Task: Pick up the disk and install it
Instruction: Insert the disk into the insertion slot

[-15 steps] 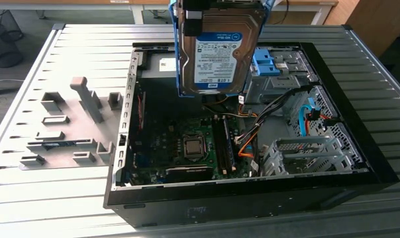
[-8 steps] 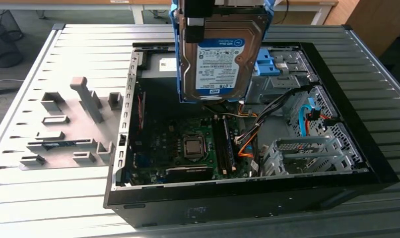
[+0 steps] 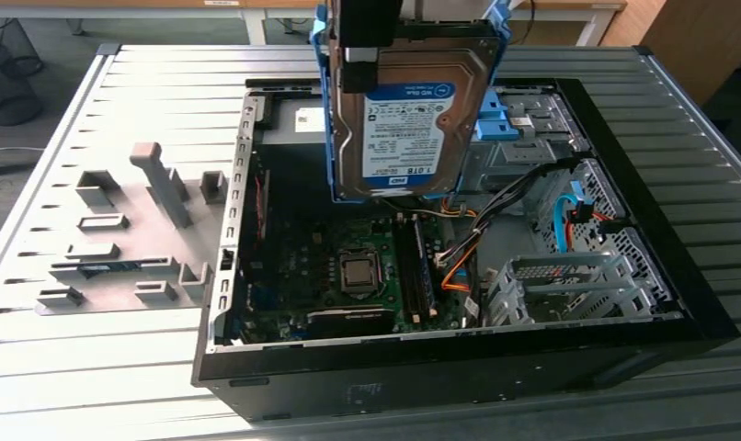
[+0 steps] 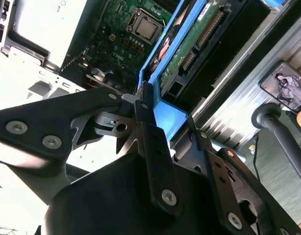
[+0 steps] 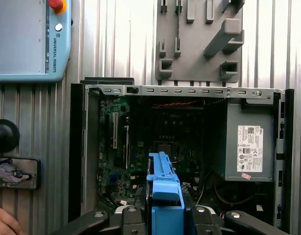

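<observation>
Surface: ribbed silver metal counter (image 3: 125, 367), slats running across it. An open black computer case (image 3: 469, 367) lies on its side on the counter, side panel off, green motherboard (image 3: 346, 266) and its square processor socket (image 3: 359, 273) exposed. In the first wrist view a grey power supply box (image 5: 243, 142) with a white sticker fills one corner of the case. A silver drive cage (image 3: 567, 285) sits at the exterior view's right inside the case, with orange and blue cables beside it.

Disk (image 3: 407, 119): held on edge in the air above the open case, label facing the exterior camera, blue rails along its long sides. The second wrist view shows its green circuit-board face (image 4: 189, 44).

Jaws: closed on the disk's upper end, pressing on the blue rail from both sides, as seen in the second wrist view.

Also on the counter: a grey plate of part holders (image 3: 125, 239) at the exterior view's left of the case, and in the first wrist view a control tablet with a red button (image 5: 28, 39) and a phone (image 5: 13, 171). Part of a person's hand (image 5: 3, 225) shows at the edge near the phone.

Room: grey floor, a wire bin (image 3: 3, 64) beyond the counter, wooden furniture (image 3: 689, 37) behind.
</observation>
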Robot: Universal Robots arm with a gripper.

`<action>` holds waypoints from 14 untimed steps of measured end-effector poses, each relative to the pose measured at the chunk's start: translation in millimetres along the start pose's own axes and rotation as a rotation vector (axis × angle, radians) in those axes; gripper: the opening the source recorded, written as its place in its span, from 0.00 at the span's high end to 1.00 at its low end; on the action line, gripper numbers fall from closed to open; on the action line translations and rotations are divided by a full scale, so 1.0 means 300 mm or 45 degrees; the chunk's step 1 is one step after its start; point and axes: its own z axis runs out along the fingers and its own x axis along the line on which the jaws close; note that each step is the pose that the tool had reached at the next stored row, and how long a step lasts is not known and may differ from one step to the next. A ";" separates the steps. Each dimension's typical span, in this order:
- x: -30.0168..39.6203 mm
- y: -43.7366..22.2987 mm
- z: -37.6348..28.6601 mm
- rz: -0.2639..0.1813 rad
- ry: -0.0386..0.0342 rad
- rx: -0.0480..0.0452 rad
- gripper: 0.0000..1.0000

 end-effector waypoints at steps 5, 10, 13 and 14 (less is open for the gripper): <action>0.000 0.000 0.000 0.000 0.0002 0.000 0.64; 0.000 -0.012 0.000 0.000 0.0002 0.000 0.64; 0.000 -0.039 0.001 0.000 0.0002 0.000 0.64; 0.000 -0.049 0.002 0.000 0.0001 0.000 0.64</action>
